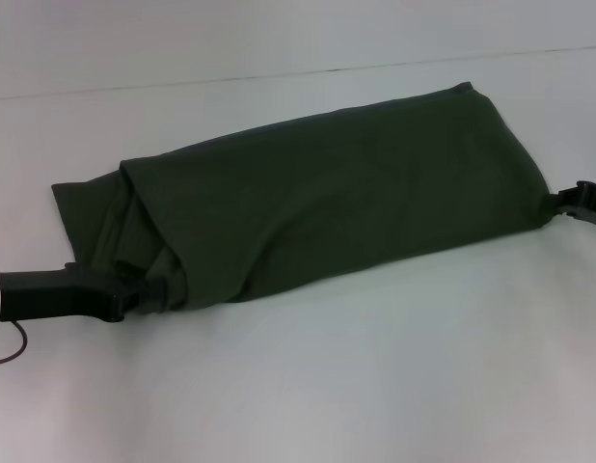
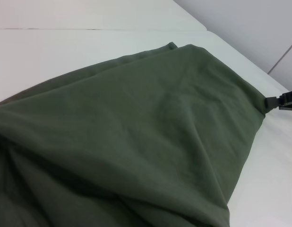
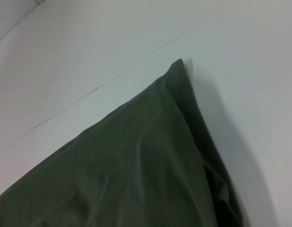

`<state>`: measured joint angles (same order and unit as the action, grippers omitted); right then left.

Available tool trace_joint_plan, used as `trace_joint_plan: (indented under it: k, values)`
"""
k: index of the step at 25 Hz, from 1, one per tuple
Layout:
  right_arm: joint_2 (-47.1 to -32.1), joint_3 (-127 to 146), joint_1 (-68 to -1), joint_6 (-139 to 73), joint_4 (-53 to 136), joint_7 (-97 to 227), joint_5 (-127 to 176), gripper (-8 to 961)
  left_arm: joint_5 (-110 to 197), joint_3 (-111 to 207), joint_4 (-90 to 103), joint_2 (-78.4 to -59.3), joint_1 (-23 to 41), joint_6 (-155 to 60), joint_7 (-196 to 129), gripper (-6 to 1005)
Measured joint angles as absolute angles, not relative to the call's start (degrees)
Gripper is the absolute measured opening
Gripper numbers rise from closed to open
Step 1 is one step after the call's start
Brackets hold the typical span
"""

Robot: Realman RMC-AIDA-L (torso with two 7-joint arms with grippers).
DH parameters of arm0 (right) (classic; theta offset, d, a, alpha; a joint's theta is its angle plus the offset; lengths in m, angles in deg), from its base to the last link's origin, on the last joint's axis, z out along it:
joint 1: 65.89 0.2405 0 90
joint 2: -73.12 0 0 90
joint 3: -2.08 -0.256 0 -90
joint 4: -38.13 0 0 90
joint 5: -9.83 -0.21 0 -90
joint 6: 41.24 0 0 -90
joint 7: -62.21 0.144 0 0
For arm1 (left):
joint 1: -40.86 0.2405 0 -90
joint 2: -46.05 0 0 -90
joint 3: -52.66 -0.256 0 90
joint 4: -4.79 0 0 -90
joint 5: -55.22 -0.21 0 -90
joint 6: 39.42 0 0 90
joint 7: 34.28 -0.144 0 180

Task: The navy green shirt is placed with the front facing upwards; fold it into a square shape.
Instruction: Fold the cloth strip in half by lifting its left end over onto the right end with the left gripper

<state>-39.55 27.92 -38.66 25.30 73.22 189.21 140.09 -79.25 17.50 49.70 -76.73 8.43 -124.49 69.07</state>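
Observation:
The navy green shirt (image 1: 356, 193) lies on the white table as a long band folded lengthwise, with only plain green cloth showing. My left gripper (image 1: 155, 289) is at the band's near left end, shut on the bunched cloth there. My right gripper (image 1: 558, 203) is at the far right end, pinching the shirt's corner; the left wrist view shows this gripper (image 2: 274, 101) at that same corner. In the left wrist view the shirt (image 2: 136, 132) fills most of the picture. The right wrist view shows one pointed end of the shirt (image 3: 136, 170). A sleeve flap sticks out at the left end.
The white table (image 1: 375, 386) extends in front of and behind the shirt. A thin dark seam (image 1: 279, 75) runs across the table at the back. Nothing else stands on the surface.

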Motion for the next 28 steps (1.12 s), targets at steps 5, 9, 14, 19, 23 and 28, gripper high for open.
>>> trace_joint_plan:
  k: [5, 9, 14, 19, 23, 28]
  values:
    - [-39.55, 27.42, -38.97, 25.95, 73.3, 187.85, 139.9, 7, -79.25, 17.9, 49.7, -76.73, 8.54, -124.65, 69.07, 89]
    - [-39.55, 26.66, -40.27, 27.95, 73.43, 185.01, 138.7, 7, -79.25, 18.6, 49.71, -76.73, 8.91, -126.37, 69.03, 92]
    - [-39.55, 24.06, -43.17, 32.08, 73.22, 180.79, 134.96, 8, -79.25, 22.18, 49.77, -76.25, 9.56, -130.34, 67.59, 95]
    - [-40.2, 22.4, -45.96, 36.99, 73.11, 176.43, 132.39, 8, -79.58, 25.1, 49.8, -75.88, 11.03, -133.14, 65.99, 99]
    - [-41.16, 21.41, -47.96, 40.82, 73.04, 172.8, 132.06, 8, -79.66, 25.32, 50.52, -75.7, 13.05, -134.83, 65.41, 101]
    - [-42.23, 20.89, -50.59, 45.56, 73.02, 167.34, 132.06, 9, -79.83, 25.44, 52.64, -75.69, 15.79, -136.9, 65.29, 105]
